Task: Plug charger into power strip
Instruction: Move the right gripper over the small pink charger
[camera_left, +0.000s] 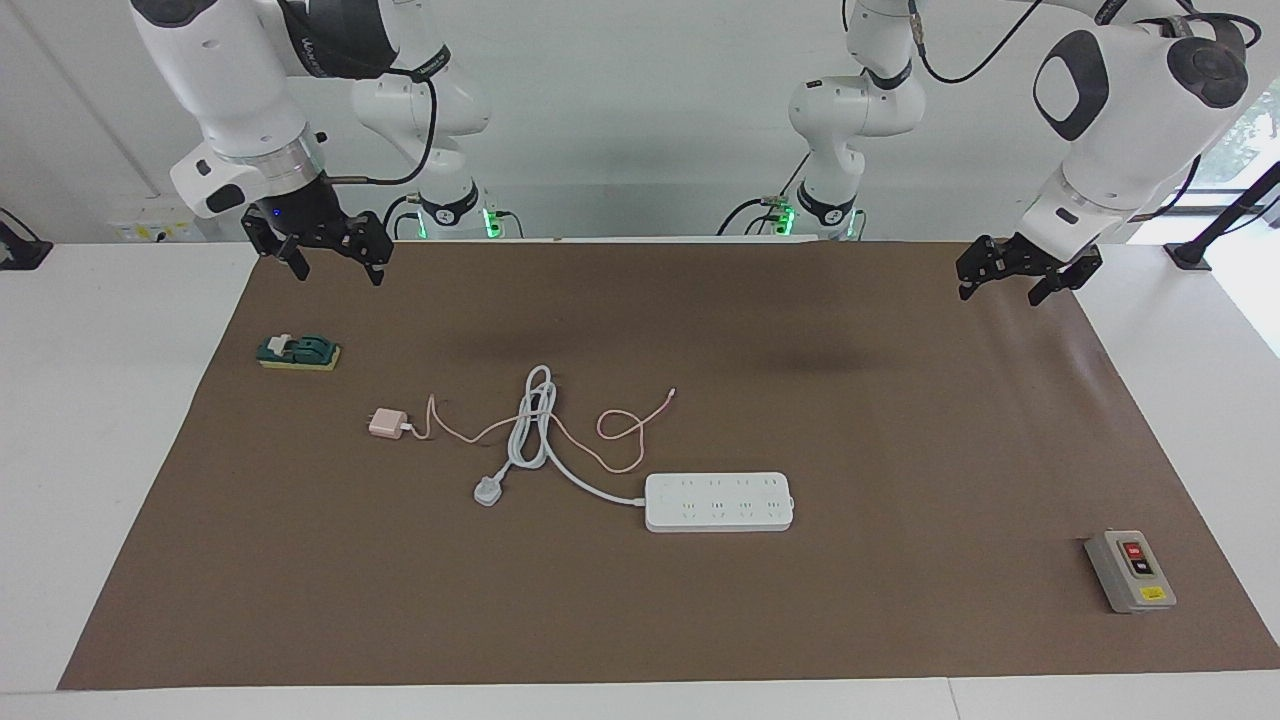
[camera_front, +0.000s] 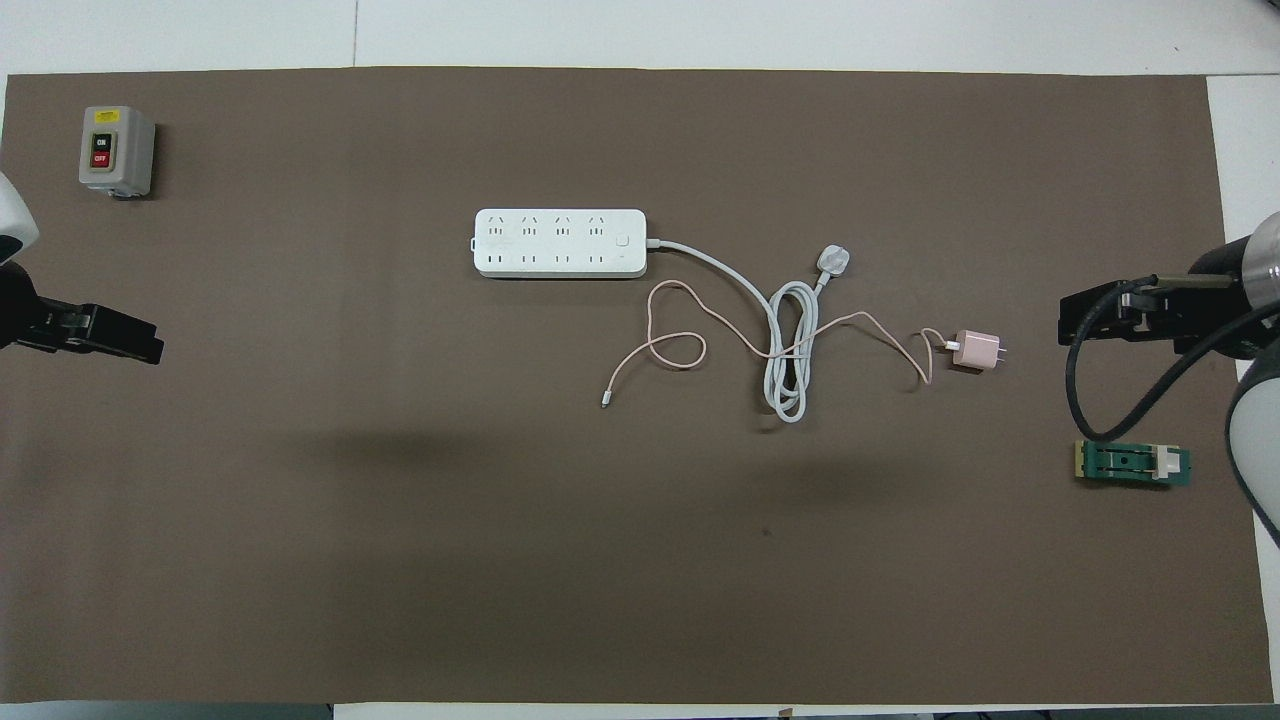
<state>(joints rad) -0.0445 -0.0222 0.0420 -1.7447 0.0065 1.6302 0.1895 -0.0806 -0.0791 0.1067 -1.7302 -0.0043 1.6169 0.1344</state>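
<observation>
The charger (camera_left: 385, 424) lies toward the right arm's end of the bench, nearest the released, empty right end effector (camera_left: 330, 258); the left end effector (camera_left: 1020, 285) waits, released, well apart from the power strip (camera_left: 719, 501).

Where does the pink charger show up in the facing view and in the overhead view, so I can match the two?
Facing view: the charger lies left of centre on the brown mat, nearer to the robots than the power strip.
Overhead view: the charger lies right of centre, lower than the power strip.
Shared landmark: the coiled grey-white cord, crossed by the charger's pink cable, between charger and strip.
</observation>
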